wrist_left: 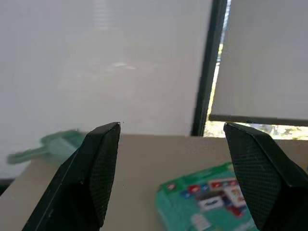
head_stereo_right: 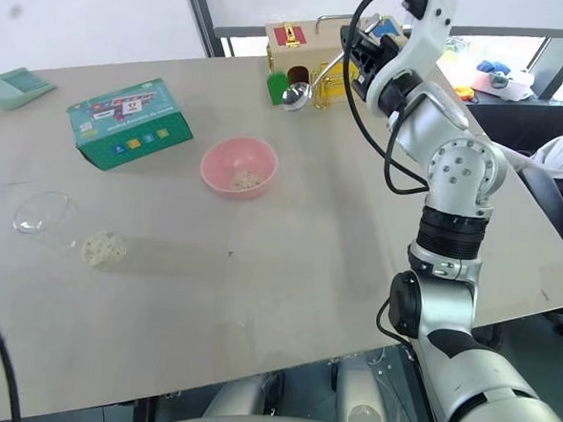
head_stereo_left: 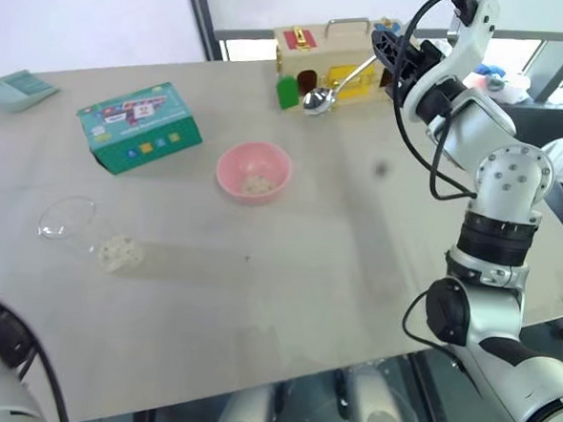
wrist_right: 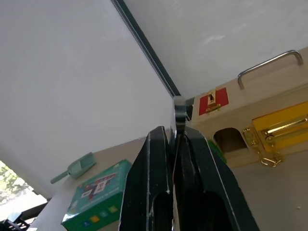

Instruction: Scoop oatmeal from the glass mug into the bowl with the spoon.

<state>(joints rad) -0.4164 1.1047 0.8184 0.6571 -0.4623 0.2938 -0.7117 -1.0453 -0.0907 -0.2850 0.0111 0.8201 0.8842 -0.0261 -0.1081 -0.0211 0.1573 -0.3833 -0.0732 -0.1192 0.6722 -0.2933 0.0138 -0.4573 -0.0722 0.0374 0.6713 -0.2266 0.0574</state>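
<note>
My right gripper (head_stereo_left: 385, 53) pinches the spoon (head_stereo_left: 319, 99) above the beige table (head_stereo_left: 356, 235); left gripper (wrist_left: 171, 178) wide open, empty, facing white blinds (wrist_left: 96, 62).

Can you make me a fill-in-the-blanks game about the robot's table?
1. The right gripper holds the shiny ____, lifted above the table.
2. The glass mug lies on its ____, with oatmeal at its bottom end.
3. The bowl with a few oats in it is coloured ____.
4. The left gripper has its fingers ____.

Missing words: spoon; side; pink; open
</note>
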